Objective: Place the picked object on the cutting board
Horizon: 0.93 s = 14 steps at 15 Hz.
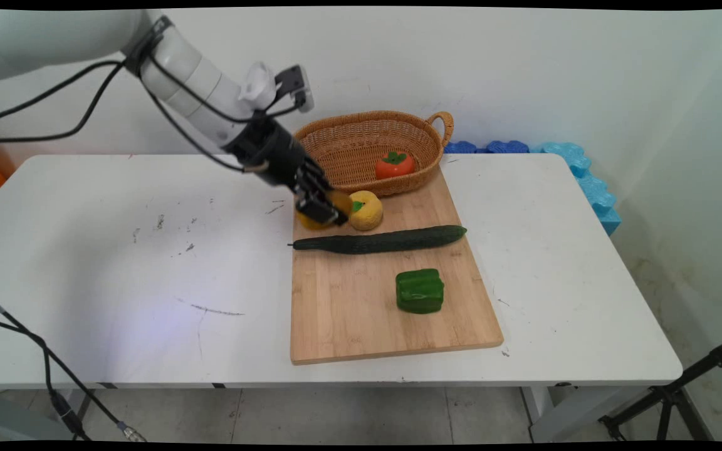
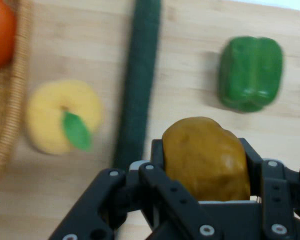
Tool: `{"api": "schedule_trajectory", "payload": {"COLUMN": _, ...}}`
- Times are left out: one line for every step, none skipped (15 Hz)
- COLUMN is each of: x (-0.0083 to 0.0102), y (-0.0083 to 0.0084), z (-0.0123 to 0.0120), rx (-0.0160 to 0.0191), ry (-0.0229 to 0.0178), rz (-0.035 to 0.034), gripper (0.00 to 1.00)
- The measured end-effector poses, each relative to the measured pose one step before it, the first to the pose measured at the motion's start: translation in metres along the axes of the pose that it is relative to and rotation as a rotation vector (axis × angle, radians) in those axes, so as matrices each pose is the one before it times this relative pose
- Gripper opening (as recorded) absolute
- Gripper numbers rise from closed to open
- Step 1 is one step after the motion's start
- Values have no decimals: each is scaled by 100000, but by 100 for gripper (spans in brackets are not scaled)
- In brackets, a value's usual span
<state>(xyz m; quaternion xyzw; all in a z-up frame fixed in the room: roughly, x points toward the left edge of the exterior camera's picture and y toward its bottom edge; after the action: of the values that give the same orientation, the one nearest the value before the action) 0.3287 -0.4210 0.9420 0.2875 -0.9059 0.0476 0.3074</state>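
The brownish-yellow fruit sits pinched between the two fingers of my hand, at the far left corner of the wooden cutting board; it hangs clear above the board. Just beside it at 3 o'clock lies a yellow fruit with a green leaf on top. Near it at about 5 o'clock, the long dark cucumber stretches across the board from left to right. A green bell pepper rests further toward me, at roughly 5 o'clock from the hand and apart from the cucumber. At 1 o'clock from the hand a wicker basket stands at the board's far edge, and an orange persimmon lies inside it. The board lies on the white table.
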Motion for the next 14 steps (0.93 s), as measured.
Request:
{"api": "schedule_trajectory", "payload": {"x": -480, "y": 644, "z": 293, "rx": -1703, "ry": -151, "rz": -976, "gripper": 0}}
{"api": "schedule_trajectory", "payload": {"x": -504, "y": 664, "z": 401, "rx": -1876, "ry": -139, "rz": -864, "gripper": 0}}
{"api": "schedule_trajectory", "payload": {"x": -409, "y": 513, "z": 379, "rx": -1429, "ry": -27, "rz": -668, "gripper": 0}}
{"api": "schedule_trajectory", "payload": {"x": -272, "y": 322, "z": 301, "rx": -934, "ry": -4, "rz": -396, "gripper": 0}}
{"api": "schedule_trajectory", "payload": {"x": -434, "y": 473, "z": 549, "rx": -1351, "ry": -33, "rz": -441, "gripper": 0}}
{"api": "schedule_trajectory", "payload": {"x": -360, "y": 365, "z": 516, "rx": -1138, "ry": -2, "rz": -269, "gripper": 0}}
{"api": "schedule_trajectory", "payload": {"x": -233, "y": 233, "z": 386, "rx": -775, "ry": -38, "rz": -76, "gripper": 0}}
{"api": "schedule_trajectory", "payload": {"x": -332, "y": 290, "z": 568, "rx": -957, "ry": 45, "rz": 16, "gripper": 0}}
{"api": "schedule_trajectory", "payload": {"x": -381, "y": 276, "z": 681, "rx": -884, "ry": 26, "rz": 163, "gripper": 0}}
{"api": "schedule_trajectory", "payload": {"x": -335, "y": 200, "z": 711, "rx": -712, "ry": -40, "rz": 357, "gripper": 0}}
{"api": "schedule_trajectory", "payload": {"x": -270, "y": 119, "z": 594, "rx": -435, "ry": 27, "rz": 383, "gripper": 0}}
{"api": "schedule_trajectory", "payload": {"x": -310, "y": 100, "z": 709, "rx": -429, "ry": 30, "rz": 585, "gripper": 0}}
{"api": "schedule_trajectory", "payload": {"x": -262, "y": 55, "z": 737, "rx": -367, "ry": 91, "rz": 777, "gripper": 0}}
{"api": "schedule_trajectory", "payload": {"x": -192, "y": 8, "z": 634, "rx": -231, "ry": 85, "rz": 790, "gripper": 0}}
